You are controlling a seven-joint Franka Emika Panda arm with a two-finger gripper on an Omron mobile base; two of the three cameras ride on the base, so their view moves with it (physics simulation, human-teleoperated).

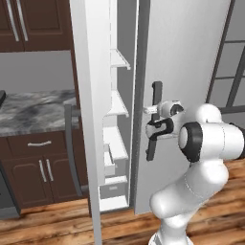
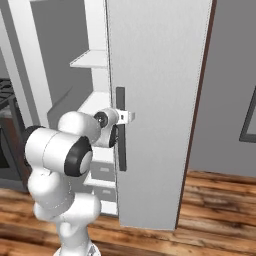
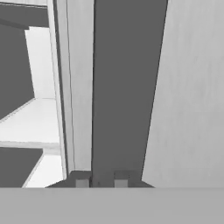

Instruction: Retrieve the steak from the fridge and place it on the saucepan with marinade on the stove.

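So I'm parked right in front of the fridge [image 1: 186, 57], silver-grey doors, one of them swung open to my left so the white shelves [image 1: 116, 103] and a couple of drawers [image 1: 114, 189] low down are showing. Off to the left there's a grey marble counter [image 1: 33, 110] over dark wood cabinets [image 1: 36, 167], more dark cabinets up top, wood floor [image 1: 43, 222] underneath everything. In the right base view a bit of black stove [image 2: 6, 90] grate peeks in at the far left edge. The other door is shut and it's basically a wall between me and whatever's behind it. My gripper [image 3: 101, 178] is up against that door's dark vertical handle [image 3: 124, 87]; in the hand view the bar runs straight up, wider than the gap between my two fingertips [image 3: 82, 180], and the right one sits in front of it, so I'd call that not clamped on the handle. From the base cameras my hand sits at about mid height on the bar. Can't spot the steak on any shelf I can see from here.
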